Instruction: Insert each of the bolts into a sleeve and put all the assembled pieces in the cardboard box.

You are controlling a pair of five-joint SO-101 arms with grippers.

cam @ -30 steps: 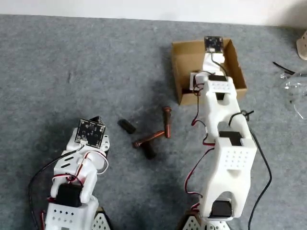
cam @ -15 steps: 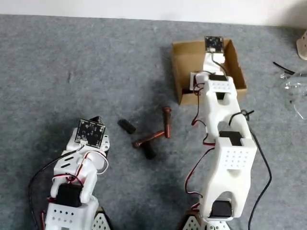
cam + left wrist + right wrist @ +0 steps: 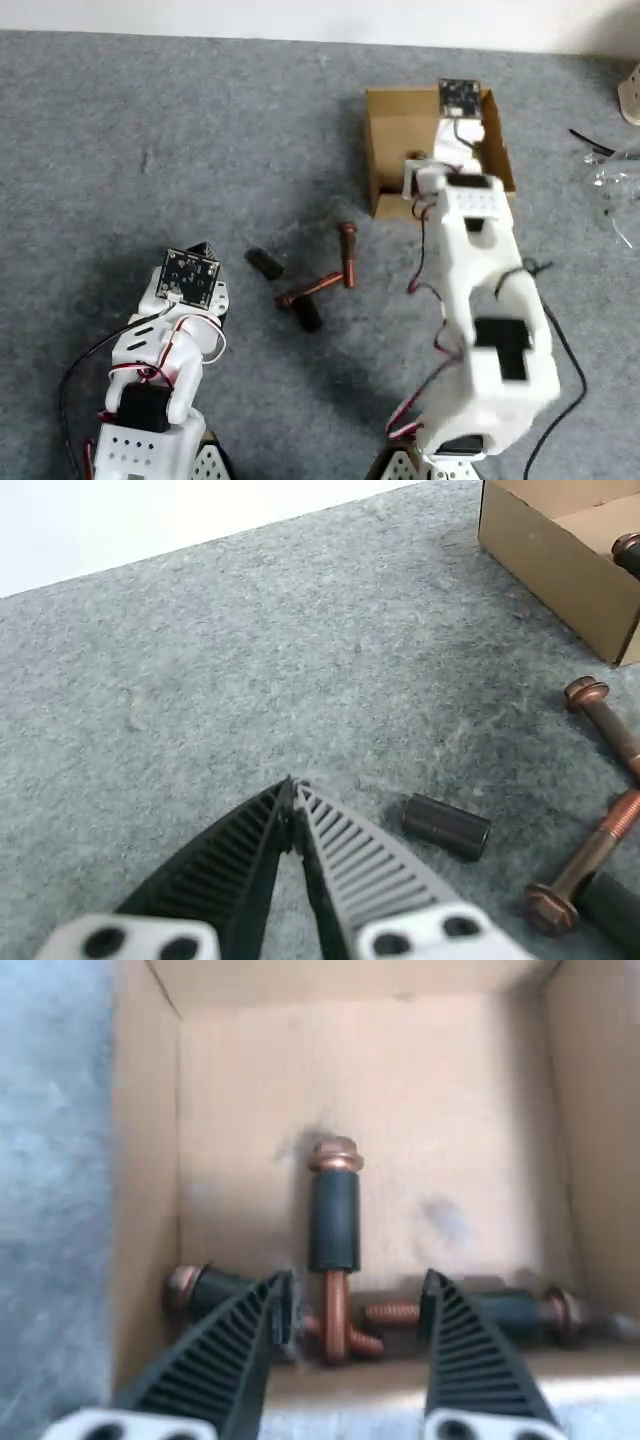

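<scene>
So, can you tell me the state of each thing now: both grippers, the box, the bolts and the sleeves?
left gripper: shut, empty.
right gripper: open, empty, above the cardboard box.
cardboard box: open, three assembled pieces lying inside.
two loose bolts: lying on the table, not in a sleeve.
two loose sleeves: lying on the table, empty.

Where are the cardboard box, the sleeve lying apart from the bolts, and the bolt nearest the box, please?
cardboard box (image 3: 395, 135), high view, bare inner floor.
sleeve (image 3: 446, 825), left wrist view, middle of its side.
bolt (image 3: 348, 258), high view, mid-shank.
</scene>
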